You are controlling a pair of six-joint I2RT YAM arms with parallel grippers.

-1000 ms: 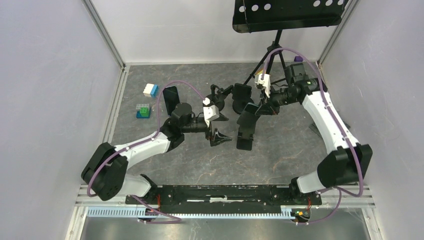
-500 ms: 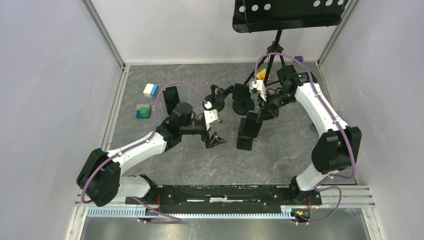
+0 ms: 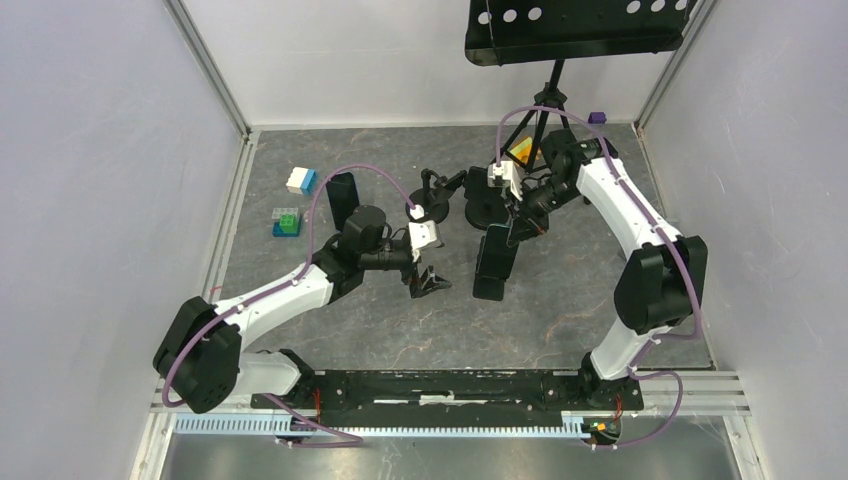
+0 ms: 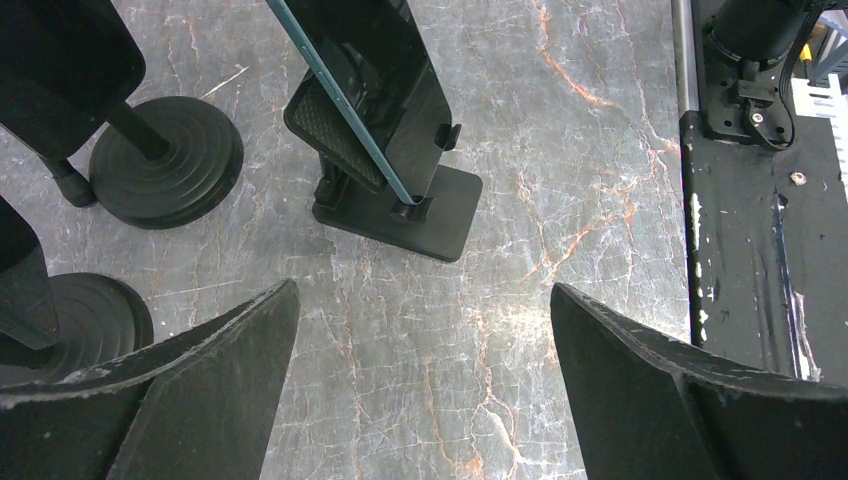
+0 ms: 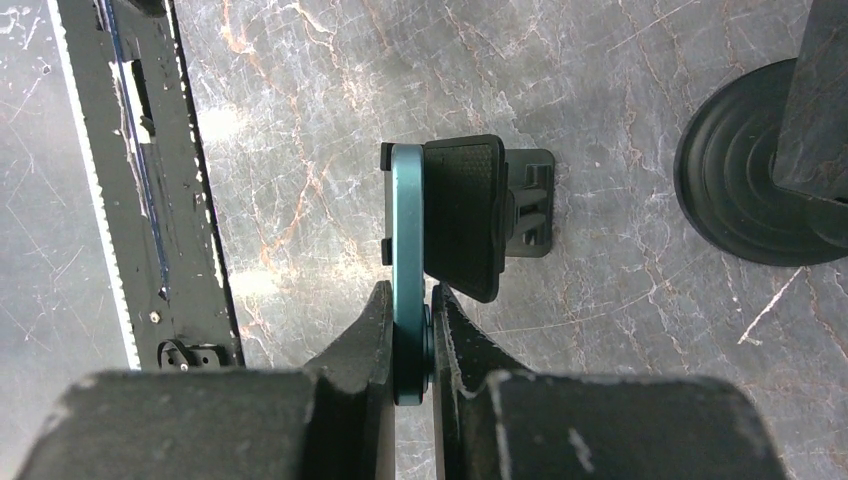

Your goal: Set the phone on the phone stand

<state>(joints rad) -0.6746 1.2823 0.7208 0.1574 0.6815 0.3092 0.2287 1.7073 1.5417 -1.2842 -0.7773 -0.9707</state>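
With your right claw (image 5: 412, 292) clenched on the top edge of the phone (image 5: 408, 235), which leans on the stand (image 5: 462, 215) near the middle of the tabletop (image 5: 620, 80), settle its bottom edge fully home before releasing; your left claw (image 4: 422, 288) hangs spread wide, empty.

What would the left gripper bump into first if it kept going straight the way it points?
Most likely the phone stand, with the phone set in it, just ahead of the open left gripper. If it angles down, the tabletop might come first; depth is hard to tell.
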